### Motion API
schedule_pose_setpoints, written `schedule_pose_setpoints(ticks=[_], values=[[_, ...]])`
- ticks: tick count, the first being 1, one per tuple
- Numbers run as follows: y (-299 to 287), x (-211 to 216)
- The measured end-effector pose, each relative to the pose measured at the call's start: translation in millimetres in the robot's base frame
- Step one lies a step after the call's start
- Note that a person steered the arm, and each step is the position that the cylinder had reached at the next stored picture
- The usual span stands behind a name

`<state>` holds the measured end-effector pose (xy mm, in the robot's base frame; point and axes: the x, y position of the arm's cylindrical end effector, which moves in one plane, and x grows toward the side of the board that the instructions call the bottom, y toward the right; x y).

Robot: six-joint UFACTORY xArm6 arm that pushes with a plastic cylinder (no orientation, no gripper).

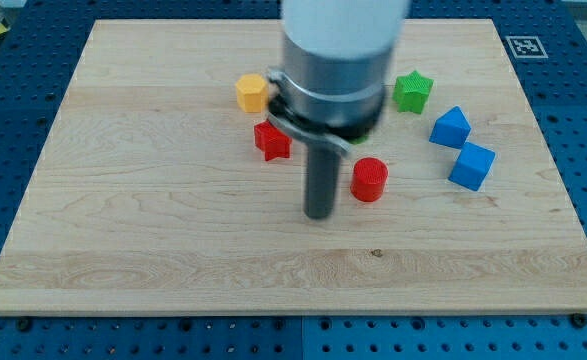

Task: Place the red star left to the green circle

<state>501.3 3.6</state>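
The red star (271, 140) lies on the wooden board (123, 200) left of centre, just below the yellow hexagon block (252, 92). My tip (320, 213) rests on the board below and to the right of the red star, about a block's width away, and to the left of the red cylinder (369, 179). Only a sliver of the green circle shows behind the arm, just above the red cylinder. The arm's wide body (338, 70) hides the board between the yellow block and the green star (412, 91).
Two blue blocks (450, 127) (471, 165) lie at the view's right, below the green star. A black-and-white marker (523, 45) sits at the board's top right corner. Blue perforated table surrounds the board.
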Motion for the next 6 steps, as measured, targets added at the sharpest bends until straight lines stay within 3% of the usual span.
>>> schedule_pose_setpoints(ticks=[1, 4, 6], values=[[-43, -41], [-59, -85], [15, -89]])
